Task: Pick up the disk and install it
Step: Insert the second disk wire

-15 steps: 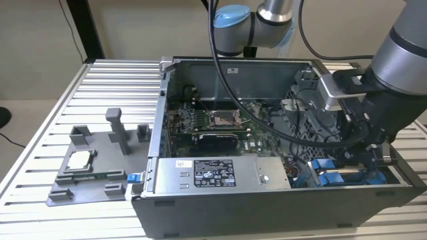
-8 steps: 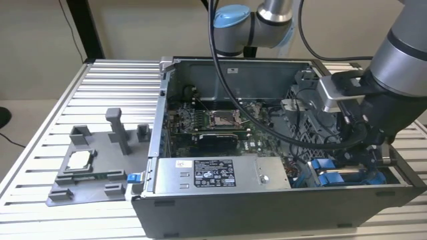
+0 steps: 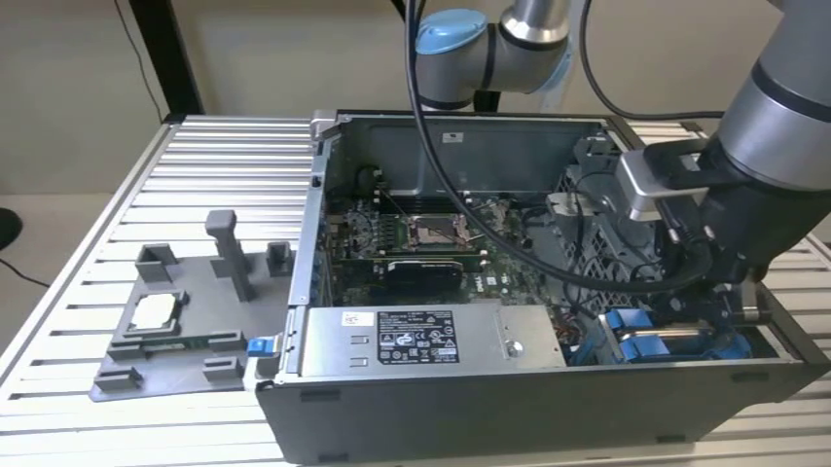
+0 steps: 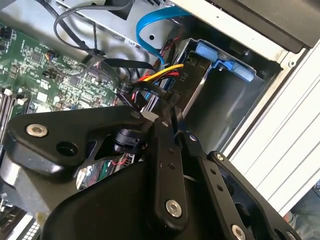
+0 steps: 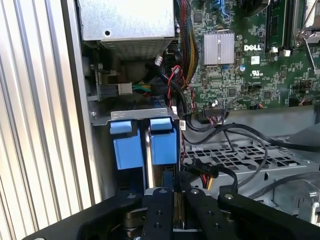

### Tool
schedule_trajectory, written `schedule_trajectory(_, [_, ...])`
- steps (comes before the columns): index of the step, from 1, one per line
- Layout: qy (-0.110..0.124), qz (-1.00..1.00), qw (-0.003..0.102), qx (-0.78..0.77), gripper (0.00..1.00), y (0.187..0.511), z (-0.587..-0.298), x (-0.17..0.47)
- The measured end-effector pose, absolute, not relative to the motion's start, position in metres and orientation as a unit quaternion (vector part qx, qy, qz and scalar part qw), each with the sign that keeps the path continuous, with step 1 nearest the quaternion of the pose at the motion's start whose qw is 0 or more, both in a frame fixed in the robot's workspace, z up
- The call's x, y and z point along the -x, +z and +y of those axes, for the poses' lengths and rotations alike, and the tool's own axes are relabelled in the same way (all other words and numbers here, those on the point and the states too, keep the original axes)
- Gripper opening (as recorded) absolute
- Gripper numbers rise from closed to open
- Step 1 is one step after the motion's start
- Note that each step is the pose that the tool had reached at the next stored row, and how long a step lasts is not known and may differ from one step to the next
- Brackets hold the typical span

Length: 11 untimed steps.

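Nearby, cables (image 5: 220,132) crowd disk (image 5: 163,145).

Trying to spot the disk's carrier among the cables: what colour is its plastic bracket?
Blue; the bracket shows best in the first wrist view, just beyond the gripper.

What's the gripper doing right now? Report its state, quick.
Gripper: fingers drawn close together over the blue carrier of the disk in the case's drive bay; whether they clamp it cannot be told.

The exterior view looks down from above and in front at the open computer case (image 3: 520,292). Both wrist views sit close inside it, sharing the blue drive carriers (image 5: 145,145).
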State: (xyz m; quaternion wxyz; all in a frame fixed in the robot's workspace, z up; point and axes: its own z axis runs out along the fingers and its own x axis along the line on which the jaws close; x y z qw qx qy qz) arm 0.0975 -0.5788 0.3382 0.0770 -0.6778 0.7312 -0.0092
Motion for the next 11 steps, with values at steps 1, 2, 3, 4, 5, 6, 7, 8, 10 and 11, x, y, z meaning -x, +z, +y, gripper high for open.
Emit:
schedule_trajectory(1, [-0.009, 0.731, 0.077, 0.678, 0.0, 0.3378, -0.5788, -0.0975])
schedule_trajectory(2, [-0.009, 0.731, 0.077, 0.678, 0.0, 0.3374, -0.5788, -0.0975])
schedule_trajectory(3, [-0.009, 0.731, 0.077, 0.678, 0.0, 0.3369, -0.5788, -0.0975])
schedule_trajectory(4, [-0.009, 0.731, 0.077, 0.678, 0.0, 0.3363, -0.5788, -0.0975])
schedule_trajectory(5, [-0.01, 0.731, 0.077, 0.678, 0.0, 0.3358, -0.5788, -0.0974])
schedule_trajectory(6, [-0.01, 0.731, 0.077, 0.678, 0.0, 0.3351, -0.5788, -0.0974])
schedule_trajectory(7, [-0.01, 0.731, 0.078, 0.678, 0.0, 0.3342, -0.5788, -0.0974])
schedule_trajectory(8, [-0.01, 0.731, 0.078, 0.678, 0.0, 0.3335, -0.5788, -0.0974])
schedule_trajectory(10, [-0.01, 0.731, 0.078, 0.678, 0.0, 0.3328, -0.5788, -0.0973])
schedule_trajectory(11, [-0.01, 0.731, 0.078, 0.678, 0.0, 0.3327, -0.5788, -0.0973])
